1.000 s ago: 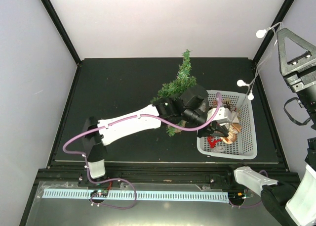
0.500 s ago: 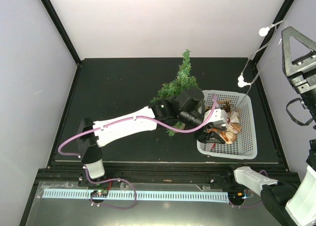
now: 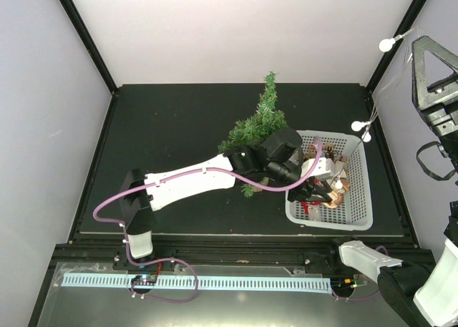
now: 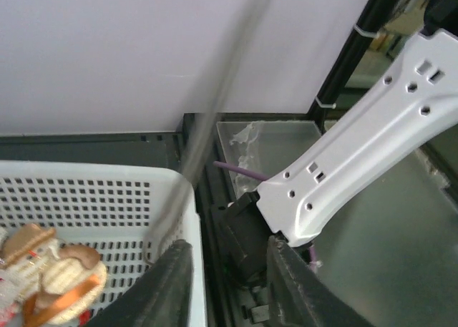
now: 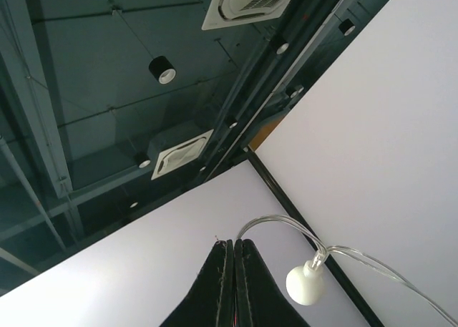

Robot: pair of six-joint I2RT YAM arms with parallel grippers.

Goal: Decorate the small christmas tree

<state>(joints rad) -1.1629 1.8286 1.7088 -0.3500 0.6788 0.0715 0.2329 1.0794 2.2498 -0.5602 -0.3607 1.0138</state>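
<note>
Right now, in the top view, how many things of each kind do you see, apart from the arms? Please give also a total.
small christmas tree: 1
white basket: 1
light string: 1
white bulbs: 4 in view
ornaments: too covered to count
Total counted: 7

No lettering, label, brand or number is showing legibly anywhere; the ornaments (image 3: 330, 191) lying in the white basket (image 3: 365, 175) may be carrying print, but they are appearing too small.
</note>
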